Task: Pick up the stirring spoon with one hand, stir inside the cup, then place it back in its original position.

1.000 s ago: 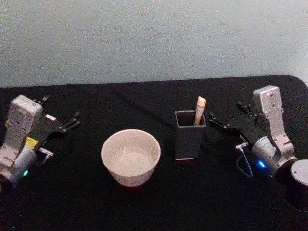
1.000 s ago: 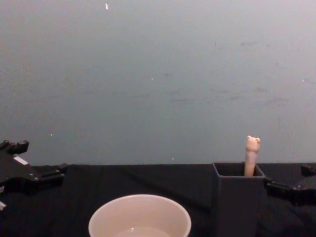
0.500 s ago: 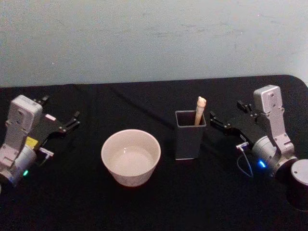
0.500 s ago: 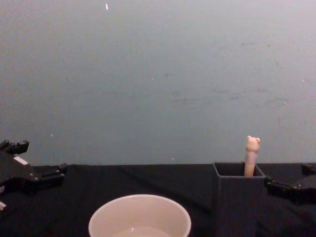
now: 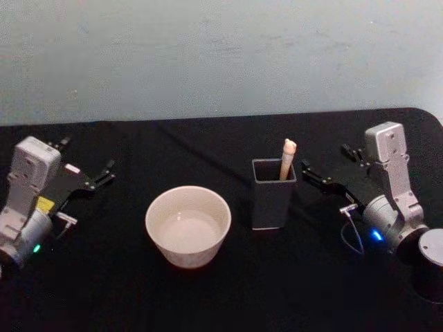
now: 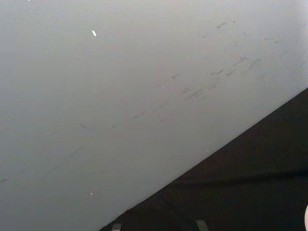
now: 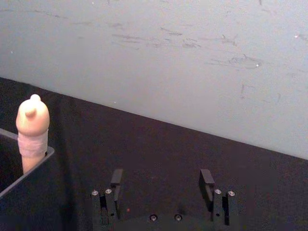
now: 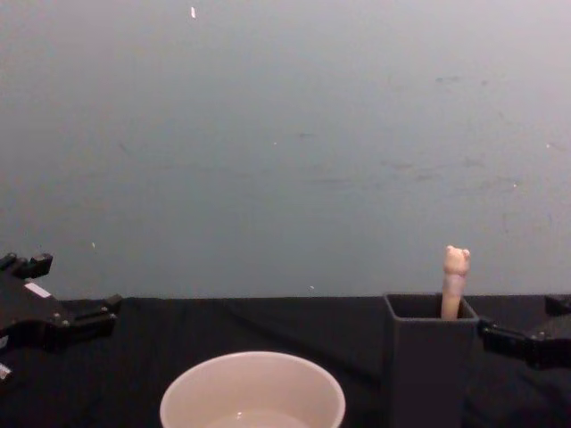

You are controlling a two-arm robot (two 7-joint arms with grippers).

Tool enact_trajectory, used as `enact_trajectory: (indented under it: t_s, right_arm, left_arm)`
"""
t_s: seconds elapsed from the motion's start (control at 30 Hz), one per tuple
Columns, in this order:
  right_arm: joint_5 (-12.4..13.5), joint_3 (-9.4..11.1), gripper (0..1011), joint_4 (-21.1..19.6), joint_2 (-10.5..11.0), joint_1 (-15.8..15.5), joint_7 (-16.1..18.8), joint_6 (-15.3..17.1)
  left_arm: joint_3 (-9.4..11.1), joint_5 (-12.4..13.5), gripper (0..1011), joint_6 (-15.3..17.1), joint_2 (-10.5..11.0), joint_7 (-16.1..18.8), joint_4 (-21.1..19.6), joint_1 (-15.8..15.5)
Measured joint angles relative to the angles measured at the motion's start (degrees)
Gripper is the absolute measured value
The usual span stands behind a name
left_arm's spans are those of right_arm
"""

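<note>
spoon (image 5: 286,158) in holder (image 5: 272,196), right of cup (image 5: 187,225)

The left arm's black two-fingered hand (image 5: 88,171) is held low at nine o'clock, fingers spread and pointed forward. The right arm's black two-fingered hand (image 5: 331,168) is held low at three o'clock, fingers (image 7: 206,179) parted, nothing gripped.

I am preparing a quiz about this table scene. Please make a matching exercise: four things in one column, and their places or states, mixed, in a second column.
1. stirring spoon
2. cup
3. left gripper
4. right gripper

a. open, just right of the holder
b. stands in the holder
c. at the table's left side
d. left of the holder

Pairs: 1-b, 2-d, 3-c, 4-a
</note>
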Motion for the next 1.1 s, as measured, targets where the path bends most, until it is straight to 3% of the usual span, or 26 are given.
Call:
enact_trajectory:
  t_s: [1.1]
  right_arm:
    - [0.03,0.0,1002,0.0,0.0,0.0,0.0,0.0]
  left_arm:
    - [0.0,0.0,1002,0.0,0.0,0.0,0.0,0.0]
